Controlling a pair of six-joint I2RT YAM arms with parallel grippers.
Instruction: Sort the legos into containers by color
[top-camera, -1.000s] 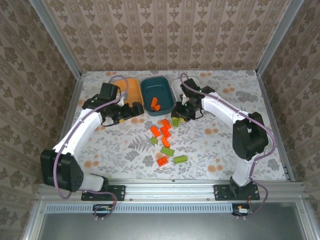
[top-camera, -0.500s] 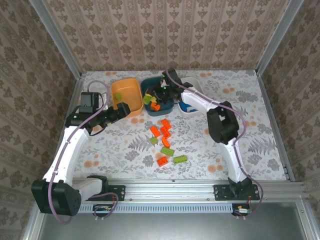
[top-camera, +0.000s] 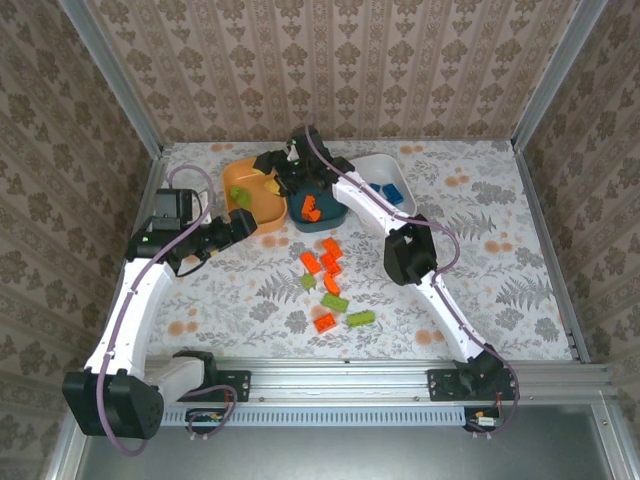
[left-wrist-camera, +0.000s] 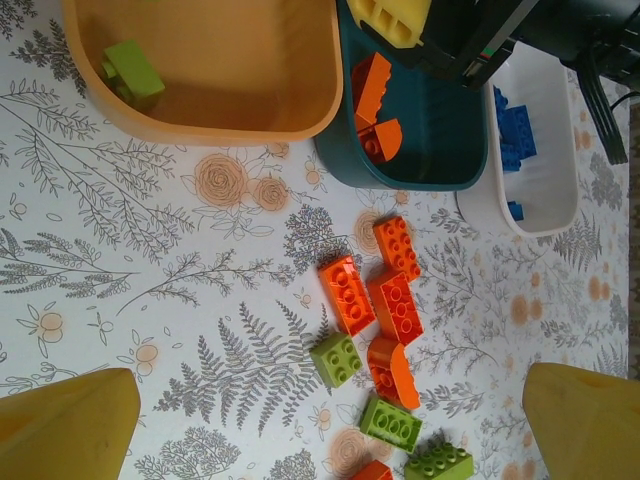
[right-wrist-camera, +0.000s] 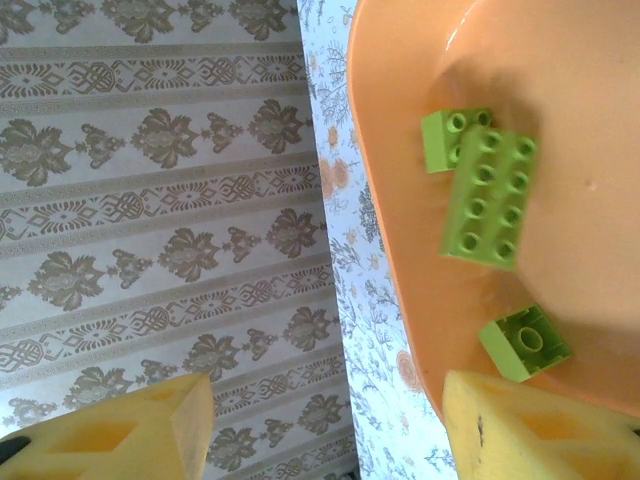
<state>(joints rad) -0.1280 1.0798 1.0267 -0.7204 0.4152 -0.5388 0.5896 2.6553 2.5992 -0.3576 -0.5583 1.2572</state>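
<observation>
Item 1. My right gripper (top-camera: 264, 171): upper centre of the overhead view, hanging over the orange bowl (top-camera: 232, 200). In the right wrist view its yellow fingers (right-wrist-camera: 110, 430) sit in the two lower corners, spread wide with nothing between them.

Item 2. My left gripper (top-camera: 255, 222): left of centre in the overhead view, just beside the near end of the orange bowl. In the left wrist view its yellow pads (left-wrist-camera: 65, 430) fill the lower corners, fully apart and holding nothing.

Item 3. Orange bowl: right half of the right wrist view, holding three lime green bricks (right-wrist-camera: 490, 195). They are one long brick and two small ones, the long one touching a small one.

Item 4. Teal bowl (top-camera: 330, 212): immediately right of the orange bowl. In the left wrist view it is at top centre, with two orange bricks (left-wrist-camera: 372, 85) inside.

Item 5. White bowl (top-camera: 372, 165): right of the teal bowl. It holds blue bricks (left-wrist-camera: 515, 130); I cannot tell how many.

Item 6. Loose legos on the floral table (top-camera: 450, 270): at the centre of the overhead view, below the bowls. Five are loose orange pieces (top-camera: 330, 264) and three are loose green pieces (top-camera: 361, 318), lying close together and well apart from both grippers.
</observation>
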